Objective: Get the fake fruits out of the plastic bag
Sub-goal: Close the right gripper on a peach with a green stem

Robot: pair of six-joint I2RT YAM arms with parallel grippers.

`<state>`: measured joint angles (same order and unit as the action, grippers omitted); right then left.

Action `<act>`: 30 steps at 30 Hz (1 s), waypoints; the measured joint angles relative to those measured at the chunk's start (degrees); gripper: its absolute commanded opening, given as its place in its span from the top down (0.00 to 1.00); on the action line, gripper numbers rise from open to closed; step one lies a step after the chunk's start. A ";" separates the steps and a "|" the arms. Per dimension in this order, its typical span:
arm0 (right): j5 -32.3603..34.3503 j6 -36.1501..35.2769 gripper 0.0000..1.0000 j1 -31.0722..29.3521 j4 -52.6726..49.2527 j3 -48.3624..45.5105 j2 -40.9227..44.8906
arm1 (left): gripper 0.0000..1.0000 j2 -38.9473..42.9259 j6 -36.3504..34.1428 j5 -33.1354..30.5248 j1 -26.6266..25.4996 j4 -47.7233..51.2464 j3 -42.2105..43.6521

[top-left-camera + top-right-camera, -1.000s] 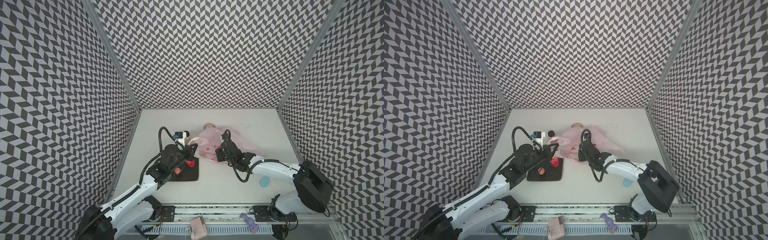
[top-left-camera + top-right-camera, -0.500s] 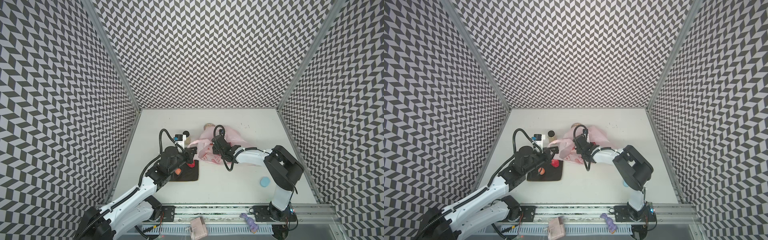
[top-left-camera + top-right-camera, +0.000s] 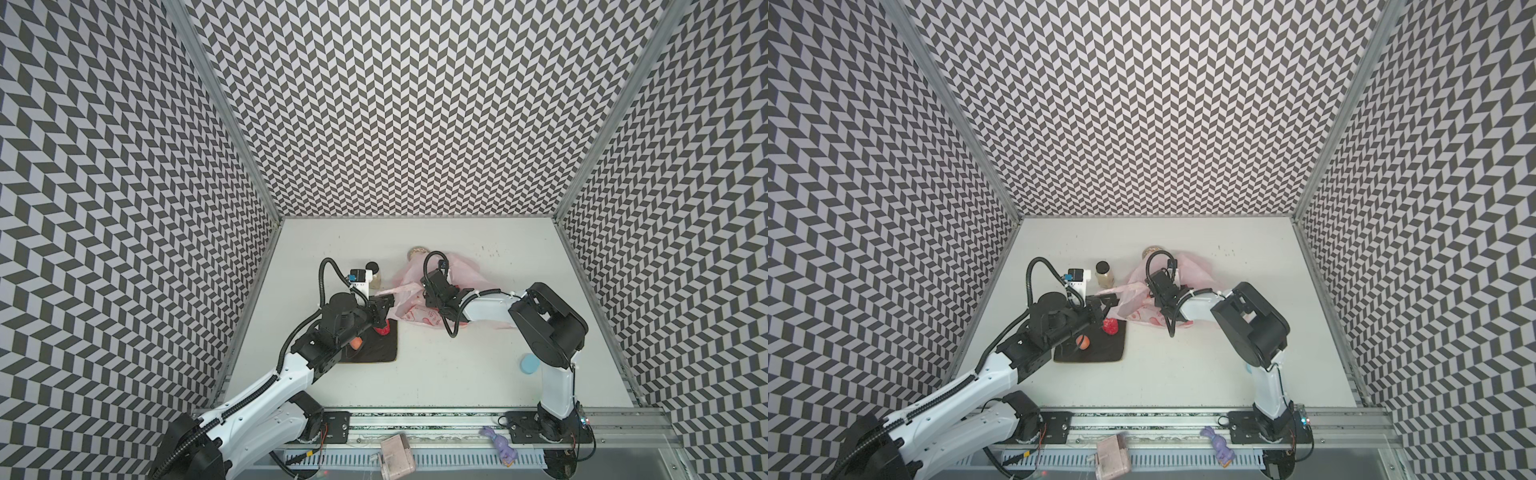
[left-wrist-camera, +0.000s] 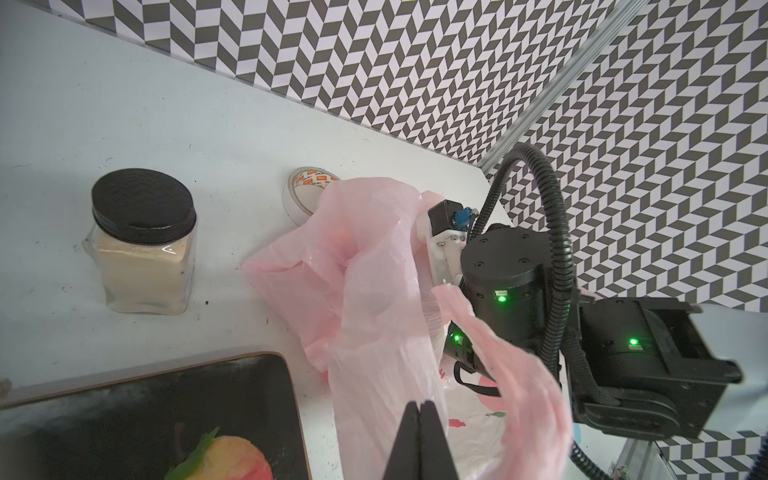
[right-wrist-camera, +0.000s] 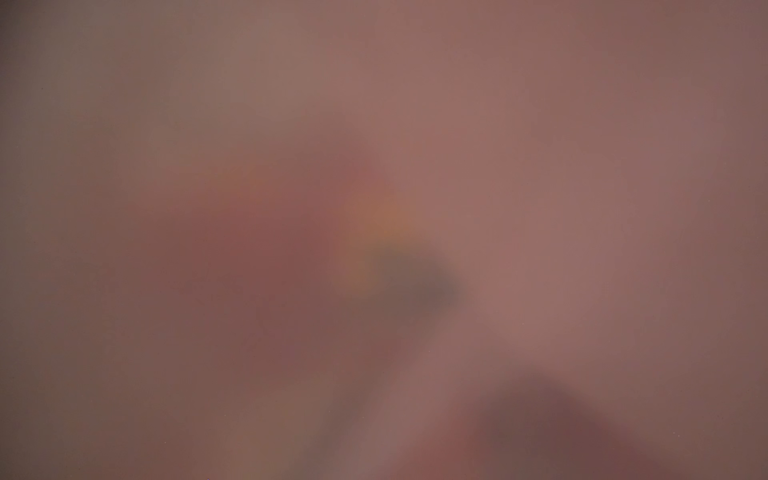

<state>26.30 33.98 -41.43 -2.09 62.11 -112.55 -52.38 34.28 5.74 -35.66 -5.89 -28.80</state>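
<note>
The pink plastic bag (image 3: 459,272) (image 3: 1196,270) lies crumpled behind the black tray (image 3: 376,353). My left gripper (image 3: 384,306) (image 4: 419,419) is shut on a fold of the bag (image 4: 365,270) at its mouth and holds it up. My right gripper (image 3: 434,286) (image 3: 1163,289) reaches into the bag; its fingers are hidden by film. The right wrist view is all blurred pink with a dim reddish shape (image 5: 270,253). Two fake fruits lie on the tray (image 3: 1100,355): a red strawberry (image 3: 382,329) (image 3: 1110,326) and an orange ball (image 3: 356,343) (image 3: 1082,341).
A jar with a black lid (image 3: 374,274) (image 4: 143,241) and a tape roll (image 3: 417,252) (image 4: 307,195) stand behind the bag's left side. A blue disc (image 3: 528,365) lies by the right arm. A purple toy (image 3: 503,444) and a pink box (image 3: 397,453) sit on the front rail.
My right gripper has moved left and back, deeper into the bag, with its arm folding up behind it. The left gripper keeps its hold on the bag.
</note>
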 measured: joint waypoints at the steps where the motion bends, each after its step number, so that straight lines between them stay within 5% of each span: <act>1: 0.00 -0.02 0.64 0.00 -0.02 0.07 0.00 | 1.00 0.00 -0.04 0.00 0.00 0.00 0.00; 6: -0.59 -0.35 0.78 0.00 -0.44 0.48 0.00 | 1.00 0.42 0.15 -0.02 0.00 -0.13 0.17; 13: -2.60 -0.94 0.82 -0.35 -0.87 -0.50 2.80 | 1.00 0.46 0.24 0.17 0.00 -0.50 0.48; 30: -11.63 -4.92 0.83 -7.78 -2.73 -15.06 33.14 | 1.00 -4.48 0.28 0.59 0.00 -3.30 -0.52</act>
<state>14.68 29.06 -49.21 -4.82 47.05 -79.42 -56.86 34.57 6.33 -35.66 -9.19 -29.32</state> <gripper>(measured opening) 0.327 0.048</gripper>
